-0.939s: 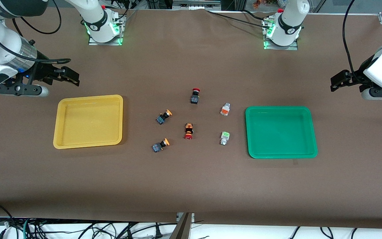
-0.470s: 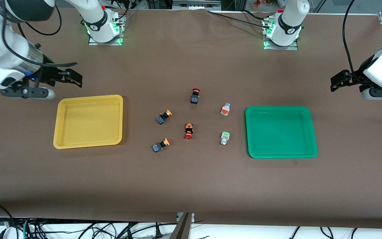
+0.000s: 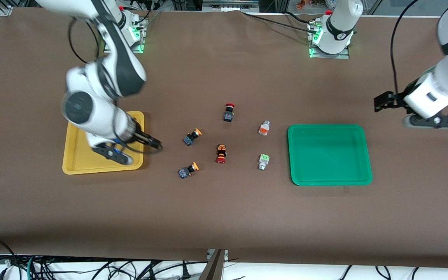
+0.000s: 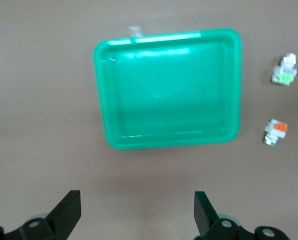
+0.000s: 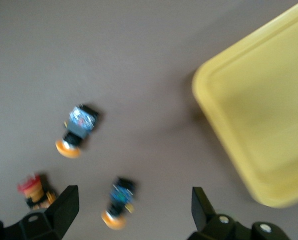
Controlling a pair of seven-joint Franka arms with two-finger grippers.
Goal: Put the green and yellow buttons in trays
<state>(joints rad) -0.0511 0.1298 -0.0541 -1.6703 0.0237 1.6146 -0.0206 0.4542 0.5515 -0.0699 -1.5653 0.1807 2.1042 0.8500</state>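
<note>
Two yellow-capped buttons point(image 3: 191, 137) point(image 3: 188, 170) lie mid-table beside the yellow tray point(image 3: 72, 163). A white-grey button with an orange face point(image 3: 263, 128) and one with a green face point(image 3: 263, 161) lie beside the green tray point(image 3: 329, 154). My right gripper point(image 3: 156, 144) is open and empty, over the table between the yellow tray's edge and the yellow-capped buttons. Its wrist view shows both point(image 5: 78, 129) point(image 5: 119, 202) and the tray's corner point(image 5: 268, 125). My left gripper point(image 3: 381, 103) is open and empty, over bare table by the green tray point(image 4: 168, 90).
A red-capped black switch point(image 3: 228, 112) and a red-capped orange-black switch point(image 3: 221, 153) lie between the two groups of buttons. The right arm's forearm hangs over the yellow tray. Both trays hold nothing.
My right arm has swung from the table's end across the yellow tray toward the yellow-capped buttons. My left gripper has shifted slightly toward the green tray.
</note>
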